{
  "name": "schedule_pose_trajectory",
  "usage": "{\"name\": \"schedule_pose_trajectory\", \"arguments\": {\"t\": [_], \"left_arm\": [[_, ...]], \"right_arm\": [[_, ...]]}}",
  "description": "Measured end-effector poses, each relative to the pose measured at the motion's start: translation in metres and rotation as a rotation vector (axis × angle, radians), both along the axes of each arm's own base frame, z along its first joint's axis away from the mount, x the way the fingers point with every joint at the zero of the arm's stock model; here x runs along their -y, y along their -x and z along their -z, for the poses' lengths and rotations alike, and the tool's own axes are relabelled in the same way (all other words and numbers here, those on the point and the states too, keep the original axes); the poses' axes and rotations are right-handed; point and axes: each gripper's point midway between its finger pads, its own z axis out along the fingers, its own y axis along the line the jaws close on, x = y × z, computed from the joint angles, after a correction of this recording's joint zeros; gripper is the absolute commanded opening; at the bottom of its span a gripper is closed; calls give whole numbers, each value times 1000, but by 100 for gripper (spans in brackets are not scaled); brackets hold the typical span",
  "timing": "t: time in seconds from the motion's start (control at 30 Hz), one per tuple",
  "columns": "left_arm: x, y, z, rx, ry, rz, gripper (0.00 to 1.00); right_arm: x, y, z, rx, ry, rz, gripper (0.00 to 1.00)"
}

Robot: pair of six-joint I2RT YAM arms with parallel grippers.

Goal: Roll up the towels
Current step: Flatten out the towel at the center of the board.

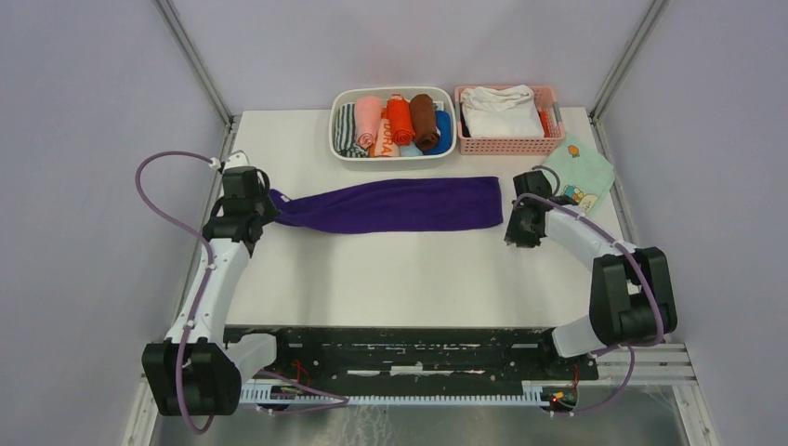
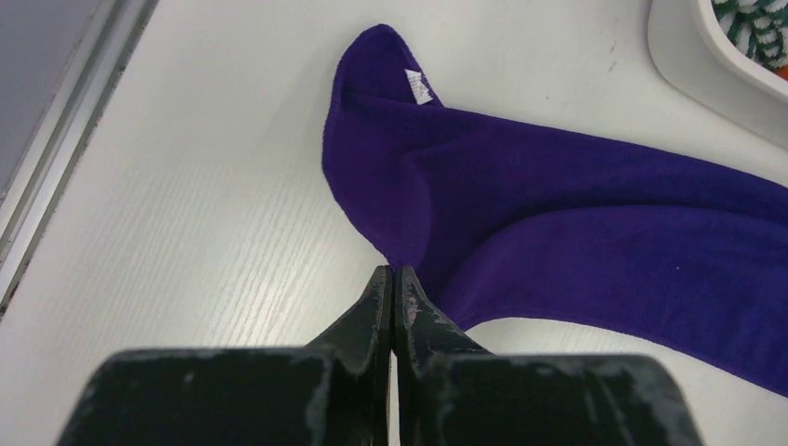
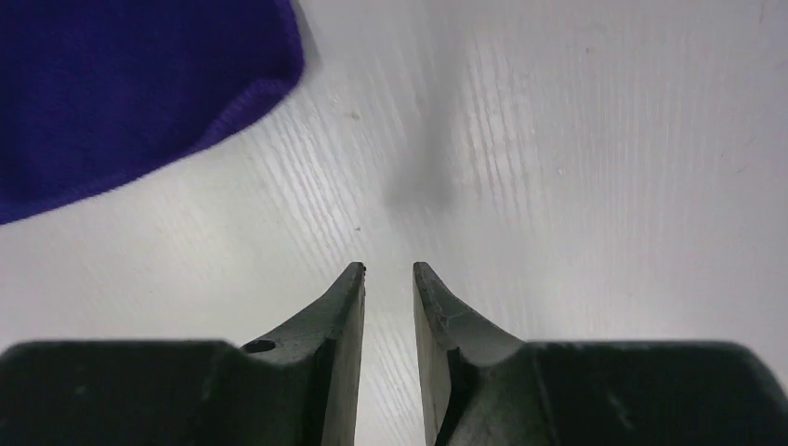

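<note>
Left gripper (image 2: 394,271), shut on the purple towel's (image 2: 576,232) very edge, could lose it; right gripper (image 3: 388,268) is slightly open, empty.

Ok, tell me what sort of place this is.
Likely a robot test cell, not a home: plain walls on an aluminium frame, a white table, a tub of rolled cloths staged.

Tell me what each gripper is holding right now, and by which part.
The left gripper pinches the purple towel by its left end's edge; the right gripper, jaws apart, holds nothing.
</note>
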Motion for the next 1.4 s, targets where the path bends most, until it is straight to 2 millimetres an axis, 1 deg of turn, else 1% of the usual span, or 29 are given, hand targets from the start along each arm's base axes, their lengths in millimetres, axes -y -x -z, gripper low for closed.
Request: {"name": "schedule_pose_trajectory", "arguments": {"t": [0.03,0.1,0.17,0.3,0.4,0.6,0.7,0.8,0.93,1.07,1.3,1.4], "left_arm": [[1,2,4,-9,3,3,4],[4,2,7,-15,14,17,4],[6,1,7,-11,21,26,4],[9,0,6,-7,32,41,4],[9,0,6,-6,33,42,4],[9,0,6,-6,33,42,4],[9,0,6,-6,32,42,4],[9,0,6,-6,32,41,4],[9,0,6,-6,32,41,4],[9,1,7,-8,32,41,4],[9,1,7,-8,32,41,4],[9,1,7,-7,32,41,4]], "right_arm": [[2,9,7,-27,6,3,40],[1,17,11,-43,-3,-2,44],[-4,15,10,-32,-28,-14,45],[-12,0,9,5,-64,-27,46],[-15,-18,9,19,-71,-12,47],[-13,-50,4,60,-51,66,50],[-12,-59,7,58,-48,98,50],[-12,-61,18,27,-46,128,51],[-12,-58,35,-22,-45,162,51],[-13,-64,32,-15,-57,187,51],[-14,-61,33,-27,-65,219,54],[-14,-63,28,-28,-66,223,54]]}}
